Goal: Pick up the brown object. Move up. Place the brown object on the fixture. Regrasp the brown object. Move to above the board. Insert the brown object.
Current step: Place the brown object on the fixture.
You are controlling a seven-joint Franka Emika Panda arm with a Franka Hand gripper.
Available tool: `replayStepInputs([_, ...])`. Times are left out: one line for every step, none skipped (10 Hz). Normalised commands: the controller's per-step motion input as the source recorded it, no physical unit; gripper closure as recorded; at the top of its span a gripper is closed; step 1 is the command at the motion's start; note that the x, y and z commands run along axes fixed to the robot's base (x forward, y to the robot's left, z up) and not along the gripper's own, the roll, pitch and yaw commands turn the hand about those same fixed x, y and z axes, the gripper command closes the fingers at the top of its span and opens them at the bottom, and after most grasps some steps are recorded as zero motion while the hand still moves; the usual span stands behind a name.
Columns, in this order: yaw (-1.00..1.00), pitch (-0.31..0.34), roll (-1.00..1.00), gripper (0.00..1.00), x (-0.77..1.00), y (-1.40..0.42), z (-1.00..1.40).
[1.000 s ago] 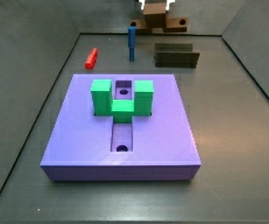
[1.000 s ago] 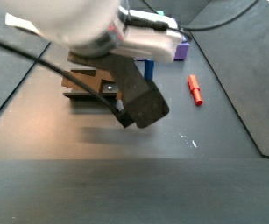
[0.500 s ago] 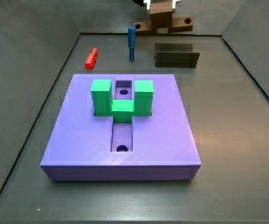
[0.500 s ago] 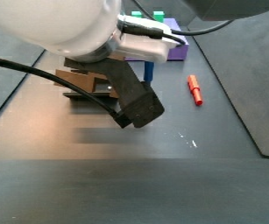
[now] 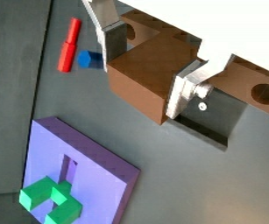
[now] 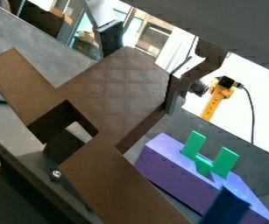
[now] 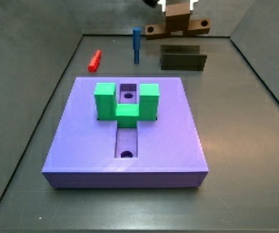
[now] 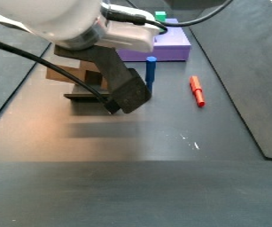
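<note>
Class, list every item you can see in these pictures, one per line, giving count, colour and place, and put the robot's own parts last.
Board: one, lavender-purple, middle of the floor.
Green U-shaped piece: one, green, on the board's far half.
Red peg: one, red, lying on the floor beyond the board.
Blue peg: one, blue, standing upright beside the red peg.
Fixture: one, dark, on the floor at the far side, below the gripper.
Brown object: one, brown, held between the jaws above the fixture.
Gripper: one, silver fingers, at the far side above the fixture, shut on the brown object.
</note>
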Motion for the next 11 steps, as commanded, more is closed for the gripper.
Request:
replayStepInputs([0.0, -0.031, -0.03, 1.0, 1.0, -0.19, 0.0])
replayStepInputs([0.0, 0.0, 0.0, 1.0, 1.0, -0.23, 0.0])
replayStepInputs([0.02, 0.0, 0.0, 1.0, 1.0, -0.37, -0.14])
replayStepInputs([0.05, 0.0, 0.09, 1.0, 0.97, -0.27, -0.35])
replayStepInputs([0.05, 0.106, 0.27, 1.0, 0.74, -0.11, -0.34])
replayStepInputs([0.09, 0.186, 0.37, 1.0, 0.66, 0.0, -0.4])
replayStepInputs([0.1, 0.237, 0.5, 1.0, 0.54, -0.02, -0.37])
replayStepInputs([0.03, 0.26, 0.57, 1.0, 0.28, -0.17, -0.36])
replayStepInputs([0.02, 0.194, 0.43, 1.0, 0.13, -0.22, -0.35])
replayStepInputs([0.05, 0.086, 0.21, 1.0, 0.12, -0.07, -0.4])
replayStepInputs([0.02, 0.006, 0.14, 1.0, 0.07, -0.02, -0.36])
